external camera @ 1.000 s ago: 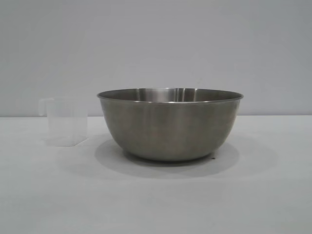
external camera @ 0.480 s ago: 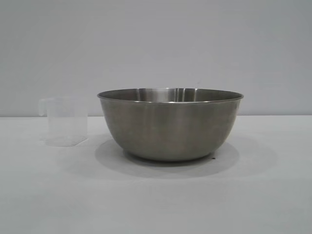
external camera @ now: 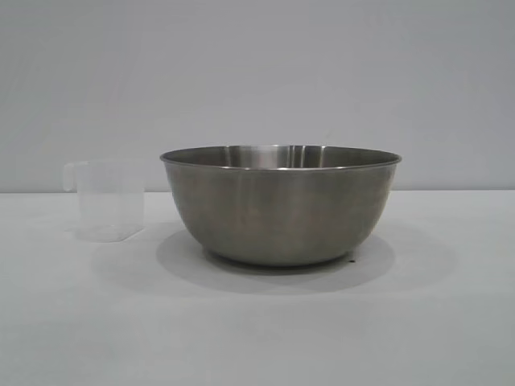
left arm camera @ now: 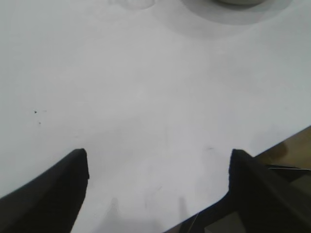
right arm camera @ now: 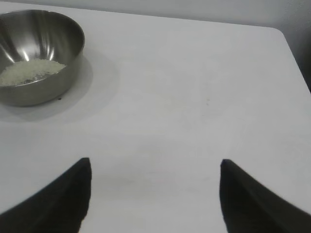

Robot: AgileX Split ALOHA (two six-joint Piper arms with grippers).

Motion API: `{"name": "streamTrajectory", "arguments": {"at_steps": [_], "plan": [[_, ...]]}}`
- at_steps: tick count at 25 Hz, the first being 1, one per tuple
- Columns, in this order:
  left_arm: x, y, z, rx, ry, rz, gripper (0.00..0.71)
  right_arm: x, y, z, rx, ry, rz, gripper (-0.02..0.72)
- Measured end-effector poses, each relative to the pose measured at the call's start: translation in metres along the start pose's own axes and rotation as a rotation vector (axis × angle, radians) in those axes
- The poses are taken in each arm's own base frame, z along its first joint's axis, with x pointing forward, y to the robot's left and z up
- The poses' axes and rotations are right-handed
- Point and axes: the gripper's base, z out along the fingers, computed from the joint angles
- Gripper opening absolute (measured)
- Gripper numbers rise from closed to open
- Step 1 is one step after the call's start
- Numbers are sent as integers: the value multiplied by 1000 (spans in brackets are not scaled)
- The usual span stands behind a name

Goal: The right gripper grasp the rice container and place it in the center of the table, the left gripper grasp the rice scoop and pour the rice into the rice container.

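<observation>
Left gripper [left arm camera: 158,167]: jaws spread wide, holding nothing; both black fingers [left arm camera: 53,194] hang over bare table [left arm camera: 146,97], well apart from the bowl, near the table's edge. Only the underside of the bowl and a faint trace of the scoop show at the far margin of its wrist view.

Scoop [external camera: 106,199]: clear plastic cup, upright on the table, to the left of the bowl and apart from it in the exterior view. Loop handle at the rim points away from the bowl. No rice can be made out through its wall; whether any is left inside cannot be told.

Bowl [external camera: 281,205]: large steel bowl, upright, resting on the table at about the middle of the exterior view, with a soft shadow around its base. Nothing touches it.

Rice [right arm camera: 30,71]: small off-white heap lying on the bottom of the bowl [right arm camera: 36,53], visible only in the right wrist view.

Right gripper [right arm camera: 154,187]: jaws spread wide, empty; its two tapered fingers [right arm camera: 60,199] hover over bare table [right arm camera: 194,97], well apart from the bowl, on the side away from the scoop. A rounded table corner lies beyond it, farther from the bowl.

Neither arm appears in the exterior view.
</observation>
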Motion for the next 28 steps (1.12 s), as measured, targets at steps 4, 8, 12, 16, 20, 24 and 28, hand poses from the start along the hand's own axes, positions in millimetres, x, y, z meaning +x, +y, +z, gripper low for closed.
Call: {"name": "streamTrajectory", "arguments": {"at_steps": [4, 8, 12, 16, 20, 24, 28], "plan": [[0, 0, 0, -2, 0, 1, 524, 0, 0, 0, 0, 0, 0, 472], [0, 0, 0, -2, 0, 1, 524, 0, 0, 0, 0, 0, 0, 472], [0, 1, 0, -16, 2, -10, 524, 0, 0, 0, 0, 0, 0, 472], [0, 4, 0, -107, 10, -94, 524, 0, 0, 0, 0, 0, 0, 472], [3, 6, -3, -224, 4, -197, 524, 0, 0, 0, 0, 0, 0, 472], [9, 3, -12, -317, -68, -251, 524, 0, 0, 0, 0, 0, 0, 472], [16, -3, -21, -356, -150, -252, 524, 0, 0, 0, 0, 0, 0, 472]]}}
